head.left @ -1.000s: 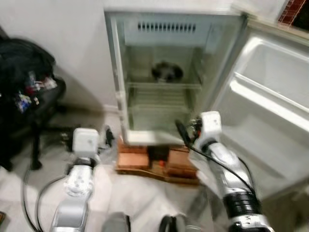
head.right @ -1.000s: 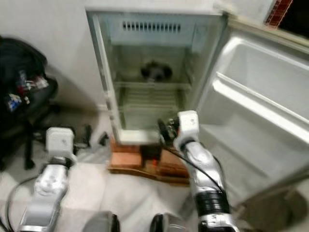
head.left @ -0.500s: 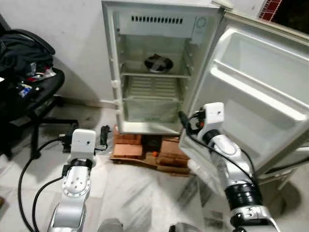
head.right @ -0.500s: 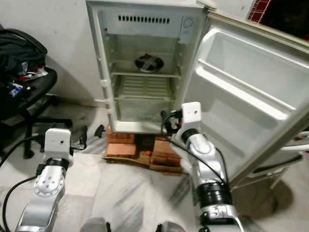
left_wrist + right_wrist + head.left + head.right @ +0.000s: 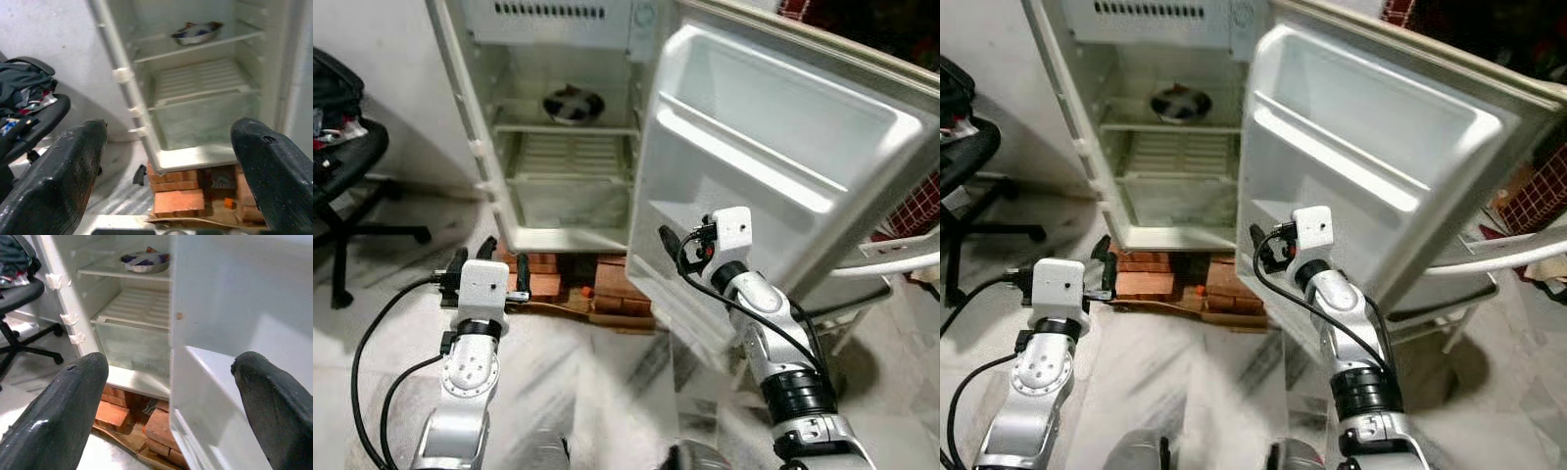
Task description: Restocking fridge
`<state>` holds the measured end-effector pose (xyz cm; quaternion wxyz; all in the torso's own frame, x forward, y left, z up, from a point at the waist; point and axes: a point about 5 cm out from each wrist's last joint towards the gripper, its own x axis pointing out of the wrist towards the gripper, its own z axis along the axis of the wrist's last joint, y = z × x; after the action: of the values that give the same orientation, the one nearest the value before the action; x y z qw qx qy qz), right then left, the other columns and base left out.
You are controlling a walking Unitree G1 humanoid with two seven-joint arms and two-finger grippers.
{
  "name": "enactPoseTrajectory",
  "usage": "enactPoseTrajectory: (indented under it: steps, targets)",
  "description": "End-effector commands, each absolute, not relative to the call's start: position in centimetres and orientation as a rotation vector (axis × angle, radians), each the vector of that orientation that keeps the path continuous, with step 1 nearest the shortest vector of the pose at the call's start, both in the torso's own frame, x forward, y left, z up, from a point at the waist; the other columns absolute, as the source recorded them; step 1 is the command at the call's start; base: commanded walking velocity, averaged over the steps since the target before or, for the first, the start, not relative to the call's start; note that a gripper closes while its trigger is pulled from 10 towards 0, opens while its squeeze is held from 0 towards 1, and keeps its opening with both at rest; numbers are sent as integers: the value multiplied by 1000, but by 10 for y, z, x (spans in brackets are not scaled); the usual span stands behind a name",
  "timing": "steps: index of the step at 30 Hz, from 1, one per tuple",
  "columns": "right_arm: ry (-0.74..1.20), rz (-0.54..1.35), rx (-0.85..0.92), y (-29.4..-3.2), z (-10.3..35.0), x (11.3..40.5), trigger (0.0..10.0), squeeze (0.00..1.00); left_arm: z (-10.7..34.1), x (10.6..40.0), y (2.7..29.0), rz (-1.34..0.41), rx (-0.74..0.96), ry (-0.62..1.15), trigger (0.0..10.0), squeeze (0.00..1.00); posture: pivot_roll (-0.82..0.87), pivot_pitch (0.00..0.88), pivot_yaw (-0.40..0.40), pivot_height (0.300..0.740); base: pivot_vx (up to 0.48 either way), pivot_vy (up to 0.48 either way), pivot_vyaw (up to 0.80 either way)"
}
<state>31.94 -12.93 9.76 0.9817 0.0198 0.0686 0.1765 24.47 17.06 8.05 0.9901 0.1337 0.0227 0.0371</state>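
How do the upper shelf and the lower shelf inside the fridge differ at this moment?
The upper shelf carries a bowl, while the lower shelf carries nothing. The upper shelf looks flat and smooth; the lower shelf is ribbed, with parallel slats, and lies over a clear drawer. Both are white and sit inside the fridge, whose door stands open.

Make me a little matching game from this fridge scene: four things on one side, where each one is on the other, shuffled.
Things:
1. bowl
2. bricks
3. office chair
4. right end effector

Places:
A. under the fridge
B. on the upper fridge shelf
C. open, at the edge of the fridge door
D. on the floor, to the robot's left of the fridge

Pairs: 1-B, 2-A, 3-D, 4-C
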Motion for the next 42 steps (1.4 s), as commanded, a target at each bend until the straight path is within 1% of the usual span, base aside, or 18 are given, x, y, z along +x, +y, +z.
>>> enactPoseTrajectory:
  steps: [1,9,14,17,19,23,24,26,28,31,32,35,37,42]
  targets:
    - [154,347,33,-138,95,318,10000,0,79,244,163,49,265,48,10000,0,131,83,-24,740,0,-461,0]
    - [212,397,44,-133,82,313,10000,0,77,243,165,53,275,56,10000,0,140,82,-24,740,0,-466,0]
    - [231,460,48,-131,81,314,10000,0,77,243,165,52,276,57,10000,0,141,81,-22,740,0,-472,0]
    - [232,520,19,-130,83,315,10000,0,77,243,164,51,270,54,10000,0,139,81,-21,740,0,-472,0]
    - [234,530,15,-131,83,316,10000,0,77,243,164,53,264,53,10000,0,138,83,-20,740,0,0,0]
    - [213,444,10,-141,87,324,10000,0,75,240,165,62,248,57,10000,0,139,84,-18,740,0,0,0]
    - [172,399,11,-142,93,330,10000,0,72,239,168,82,237,75,10000,0,142,86,-18,740,0,0,0]
    - [140,375,21,-142,99,334,10000,0,71,238,169,94,227,83,10000,0,145,88,-20,740,0,0,0]
    - [90,337,71,-140,109,341,10000,0,71,238,172,119,211,92,10000,0,156,91,-26,740,0,0,0]
    - [64,327,89,-137,114,343,10000,0,71,237,175,138,197,95,10000,0,157,90,-26,740,0,0,0]
    - [11,317,95,-129,123,349,10000,0,70,236,182,183,175,109,10000,0,163,90,-28,740,0,0,0]
    - [-55,271,67,-123,134,354,10000,0,68,235,186,203,164,122,10000,0,169,85,-31,740,0,0,721]
    - [-70,229,85,-121,138,357,10000,0,69,236,185,197,167,115,10000,0,172,82,-32,740,0,0,800]
    - [-89,145,105,-128,141,358,10000,0,71,236,185,178,182,101,10000,0,170,79,-32,740,0,0,800]
